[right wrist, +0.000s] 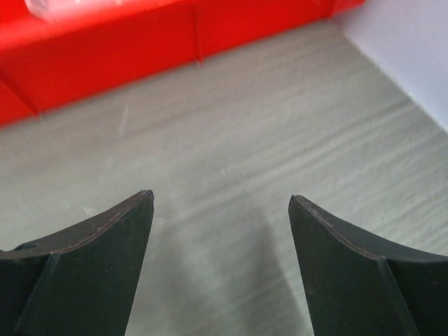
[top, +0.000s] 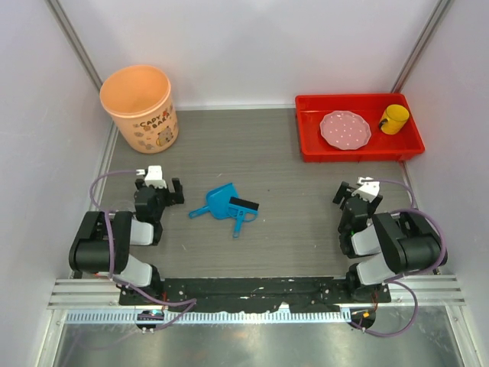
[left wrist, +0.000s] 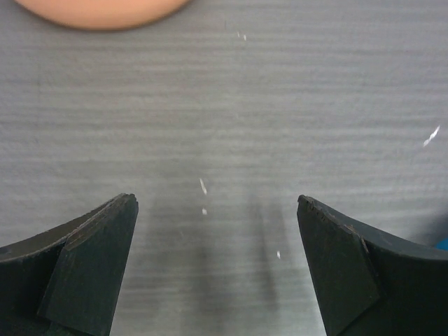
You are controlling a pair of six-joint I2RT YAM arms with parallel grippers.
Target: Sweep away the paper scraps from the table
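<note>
No crumpled white paper scraps show on the table [top: 290,199] in any view; only a few tiny white flecks [left wrist: 203,186] lie on it in the left wrist view. A blue dustpan [top: 218,202] and a blue brush with black bristles [top: 243,209] lie side by side at the table's middle. My left gripper [top: 159,182] is open and empty, left of the dustpan; between its jaws [left wrist: 217,199] is bare table. My right gripper [top: 356,189] is open and empty at the right side, with bare table between its jaws [right wrist: 220,196].
An orange bucket [top: 140,105] stands at the back left; its base shows in the left wrist view [left wrist: 98,12]. A red tray [top: 306,126] at the back right holds a pink plate [top: 344,130] and a yellow cup [top: 394,118]. White walls enclose three sides.
</note>
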